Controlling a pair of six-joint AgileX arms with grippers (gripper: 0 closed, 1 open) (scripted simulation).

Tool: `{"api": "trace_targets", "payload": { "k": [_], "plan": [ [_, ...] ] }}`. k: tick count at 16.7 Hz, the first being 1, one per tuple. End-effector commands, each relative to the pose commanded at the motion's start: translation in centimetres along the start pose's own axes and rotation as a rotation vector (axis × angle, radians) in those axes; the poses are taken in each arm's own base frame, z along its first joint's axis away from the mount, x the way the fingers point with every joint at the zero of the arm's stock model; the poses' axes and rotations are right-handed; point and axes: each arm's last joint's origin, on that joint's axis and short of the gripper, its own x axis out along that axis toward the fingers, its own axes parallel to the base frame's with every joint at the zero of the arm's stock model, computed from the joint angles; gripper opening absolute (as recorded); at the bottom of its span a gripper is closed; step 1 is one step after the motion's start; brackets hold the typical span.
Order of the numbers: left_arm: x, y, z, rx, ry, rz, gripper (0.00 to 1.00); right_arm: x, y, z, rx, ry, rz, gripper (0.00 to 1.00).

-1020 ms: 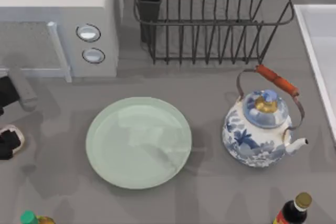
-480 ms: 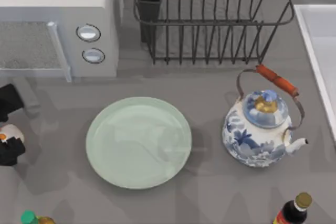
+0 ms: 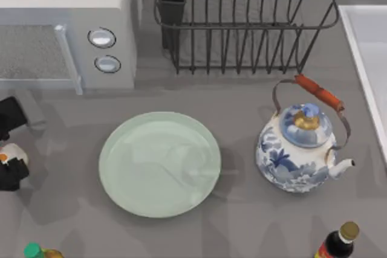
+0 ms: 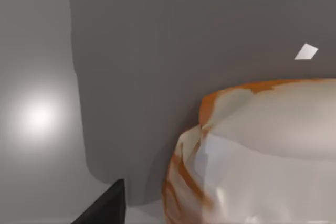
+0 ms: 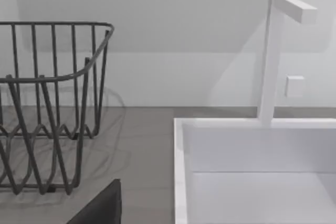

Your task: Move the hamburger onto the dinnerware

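L pincer [image 3: 8, 158]: at tabletop's far left edge, partly cut off; open at hamburger [image 3: 12, 156].
Hamburger: mostly hidden between fingers, well apart from dinnerware [image 3: 159, 163].
R pincer: finger state can't tell.

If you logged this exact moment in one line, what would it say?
left gripper: at table's left edge, open at hamburger | plate: bare, mid-table | right arm: parked near sink

hamburger [image 3: 12, 156] at table's left edge, plate [image 3: 159, 163] centre, kettle [image 3: 300, 146] right
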Motion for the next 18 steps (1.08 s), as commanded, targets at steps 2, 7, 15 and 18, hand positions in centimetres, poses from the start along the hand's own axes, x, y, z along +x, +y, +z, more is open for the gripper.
{"api": "trace_targets", "payload": {
  "k": [2, 7, 15, 18],
  "plan": [
    [0.0, 0.0, 0.0, 0.0, 0.0, 0.0, 0.32, 0.0, 0.0, 0.0, 0.0, 0.0, 0.0, 1.0],
    [0.0, 0.0, 0.0, 0.0, 0.0, 0.0, 0.0, 0.0, 0.0, 0.0, 0.0, 0.0, 0.0, 1.0],
    [-2.2, -0.3, -0.5, -0.006, 0.001, 0.0, 0.0, 0.0, 0.0, 0.0, 0.0, 0.0, 0.0, 1.0],
    [-3.1, 0.0, -1.4, -0.043, 0.014, 0.003, 0.0, 0.0, 0.0, 0.0, 0.0, 0.0, 0.0, 1.0]
  ]
}}
